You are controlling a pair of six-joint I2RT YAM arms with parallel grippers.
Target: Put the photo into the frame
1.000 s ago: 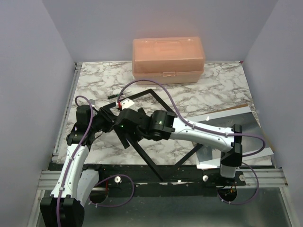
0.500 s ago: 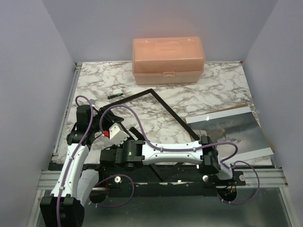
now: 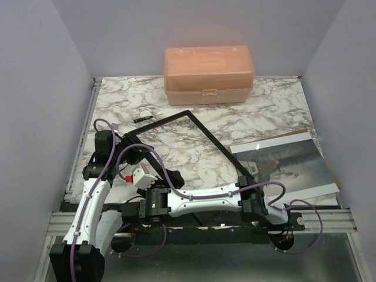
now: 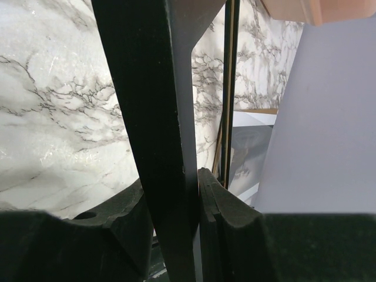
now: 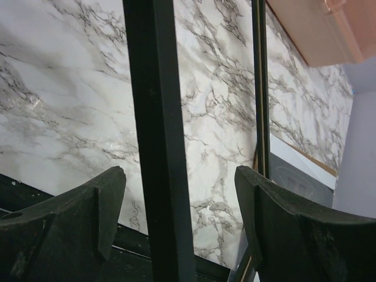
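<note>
The frame (image 5: 160,147) is black. The photo (image 3: 288,161), on the right, is grey with a white border. The tabletop (image 3: 247,108) is white marble veined in grey. The far lidded box (image 3: 208,73) is translucent peach.

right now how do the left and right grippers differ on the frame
The left gripper is shut on the frame, its pads pressed against the black rail. The right gripper is open, its fingers clear of the rail on both sides. In the top view the left gripper sits farther up the table, and the right gripper sits nearer its near edge. Both straddle a black rail of the frame.
</note>
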